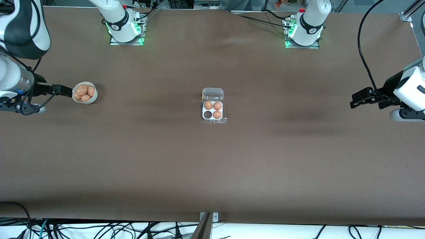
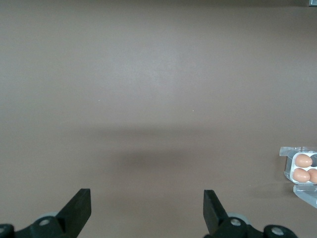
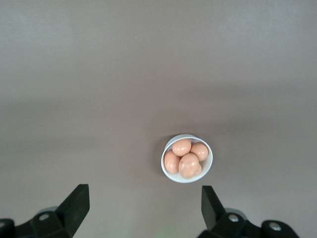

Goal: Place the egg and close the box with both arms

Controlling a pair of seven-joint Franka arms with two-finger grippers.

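While the left arm waits at its end of the counter (image 1: 212, 166) and the right arm is already moving, nothing of the task is yet done. The box (image 1: 212, 110) lies mid-counter with its clear lid (image 1: 212, 94) folded back flat, away from the front camera. Three cells hold eggs; the fourth cell (image 1: 208, 115), on the front-camera side and toward the right arm's end, is dark and vacant. The bowl (image 1: 94, 98) stands well apart from the box, toward the right arm's end, heaped with loose eggs; the egg (image 3: 182, 147) to be moved is likely one of these.

The right hand (image 1: 63, 89) moves beside the bowl, fingers spread, holding nothing; in its wrist view the bowl sits between and ahead of the fingertips. The left hand (image 1: 357, 100) hovers over bare counter toward the left arm's end, fingers likewise spread and empty, the box at the edge of its view.

Probable hazards: the eggs lie touching, so a finger descending between them may shove a neighbour or tip the light bowl. A smooth oval may slip from a two-finger pinch. The light box may slide when the lid is pushed shut unless one hand steadies it.
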